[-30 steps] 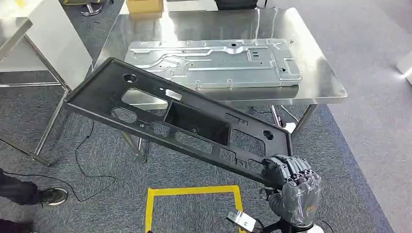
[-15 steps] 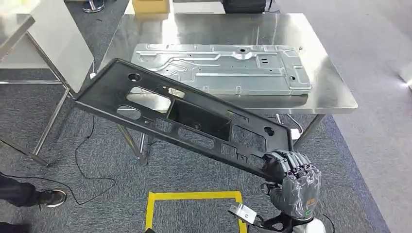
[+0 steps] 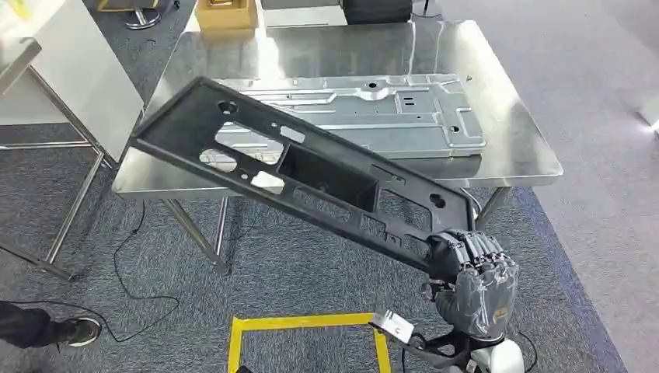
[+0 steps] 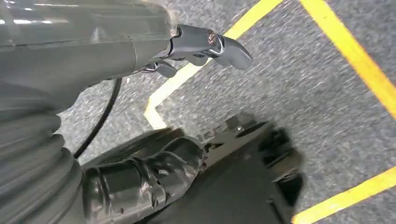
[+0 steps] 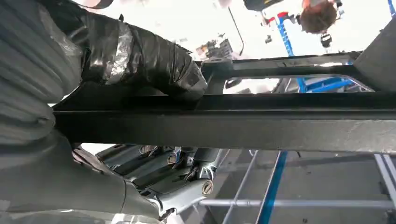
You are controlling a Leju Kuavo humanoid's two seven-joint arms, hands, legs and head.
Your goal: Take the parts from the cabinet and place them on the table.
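My right hand (image 3: 470,284) grips the near end of a long black panel (image 3: 311,175) with several cut-outs. The panel slants up and away to the left, and its far end hangs over the front-left corner of the steel table (image 3: 521,144). A silver stamped metal plate (image 3: 388,113) lies flat on that table, partly behind the panel. In the right wrist view the taped thumb (image 5: 140,51) presses on top of the panel's edge (image 5: 280,126), with the fingers (image 5: 177,172) under it. My left hand (image 4: 140,182) hangs over the carpet holding nothing, its fingers (image 4: 210,44) held apart from the thumb.
A cardboard box (image 3: 225,12) stands at the table's far edge. A white table (image 3: 70,70) stands at the left. Yellow tape (image 3: 303,322) marks a square on the carpet near me. A person's shoe (image 3: 78,330) and a black cable (image 3: 124,272) lie at the lower left.
The view has shifted a little. The black panel's far end still hangs over the table's front-left corner. My right hand keeps its grip.
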